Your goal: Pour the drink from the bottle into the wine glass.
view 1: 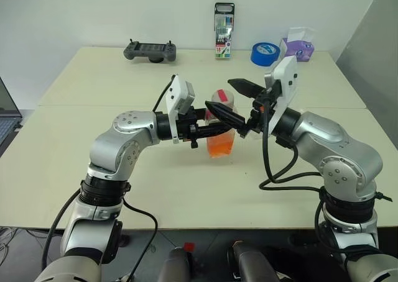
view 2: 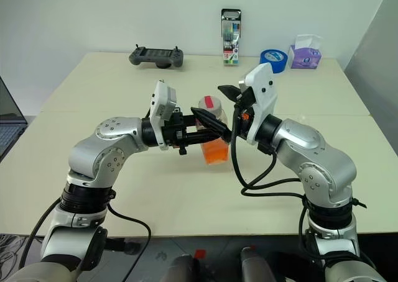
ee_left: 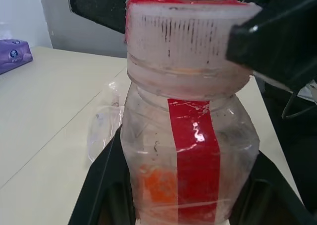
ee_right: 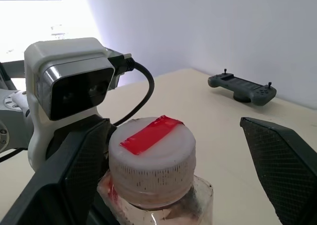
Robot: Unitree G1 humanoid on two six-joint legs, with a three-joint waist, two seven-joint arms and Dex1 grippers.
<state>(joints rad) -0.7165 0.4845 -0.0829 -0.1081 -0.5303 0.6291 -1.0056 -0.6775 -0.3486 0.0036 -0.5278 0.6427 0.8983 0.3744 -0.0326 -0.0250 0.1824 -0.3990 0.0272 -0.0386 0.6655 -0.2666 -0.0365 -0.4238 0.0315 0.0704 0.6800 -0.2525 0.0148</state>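
The left gripper (view 1: 219, 122) grips the bottle (view 1: 221, 133) above the desk (view 1: 93, 77); the right gripper (ee_right: 173, 165) straddles the cap (ee_right: 151, 158), jaws wide. The cap is on and the drink (view 1: 220, 145) unpoured. The glass (ee_left: 104, 131) is probably the faint clear shape behind the bottle.

Head overview; wrist close-ups of bottle (ee_left: 188, 150)
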